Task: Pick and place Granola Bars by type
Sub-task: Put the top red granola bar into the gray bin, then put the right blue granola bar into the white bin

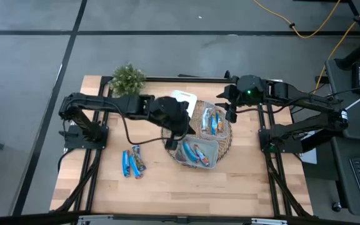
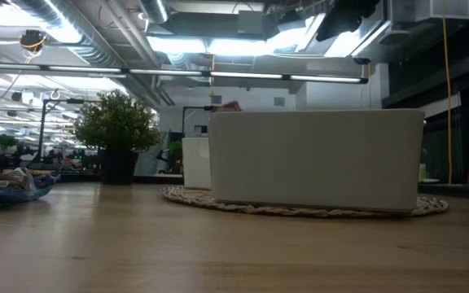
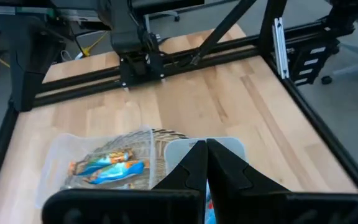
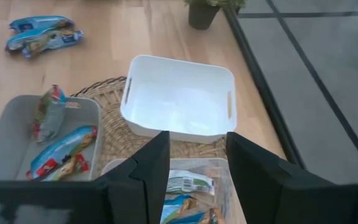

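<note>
The left hand (image 1: pixel 179 129) hangs over the round woven mat (image 1: pixel 225 142), fingers pressed together and holding nothing. The right hand (image 1: pixel 231 112) waits by the mat's far edge, fingers partly open. Some Granola Bars (image 1: pixel 133 162) lie loose on the table (image 1: pixel 105 187); others sit in the grey tray (image 1: pixel 210 164).

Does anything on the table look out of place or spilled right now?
Yes. A few blue granola bars lie loose on the bare wood, left of the woven mat, in an untidy overlapping pile, while the other bars sit in the containers on the mat. The white bin is empty. Nothing looks spilled or damaged.
</note>
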### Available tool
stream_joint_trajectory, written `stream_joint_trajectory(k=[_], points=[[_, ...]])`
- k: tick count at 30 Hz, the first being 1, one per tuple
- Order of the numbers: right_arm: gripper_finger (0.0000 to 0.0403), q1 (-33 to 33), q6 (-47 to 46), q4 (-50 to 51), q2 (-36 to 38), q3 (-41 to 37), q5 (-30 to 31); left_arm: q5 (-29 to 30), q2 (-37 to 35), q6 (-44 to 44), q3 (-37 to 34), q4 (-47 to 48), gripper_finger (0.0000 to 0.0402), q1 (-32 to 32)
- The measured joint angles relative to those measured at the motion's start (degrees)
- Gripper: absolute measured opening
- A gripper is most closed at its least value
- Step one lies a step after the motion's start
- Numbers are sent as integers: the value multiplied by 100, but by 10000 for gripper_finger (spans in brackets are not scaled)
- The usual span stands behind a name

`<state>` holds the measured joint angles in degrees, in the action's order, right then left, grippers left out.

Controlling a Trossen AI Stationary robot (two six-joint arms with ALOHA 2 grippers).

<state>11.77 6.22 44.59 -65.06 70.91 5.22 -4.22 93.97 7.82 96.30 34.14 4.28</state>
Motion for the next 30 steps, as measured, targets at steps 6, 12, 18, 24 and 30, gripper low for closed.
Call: stream_joint_trajectory(k=[6,12,18,24,30], points=[[160,0,-7,-4,0,0,-91,694,-83,-268,13,33,3,202],[160,-3,-13,-37,0,0,-191,1888,-550,-767,60,657,4,298],[160,-26,7,-89,0,0,-389,1899,-917,-2211,60,2514,4,427],[160,-28,142,-112,0,0,-396,1703,-916,-3126,58,4128,27,973],[160,-28,262,-303,0,0,-399,1079,-907,-3273,56,5225,104,1486]])
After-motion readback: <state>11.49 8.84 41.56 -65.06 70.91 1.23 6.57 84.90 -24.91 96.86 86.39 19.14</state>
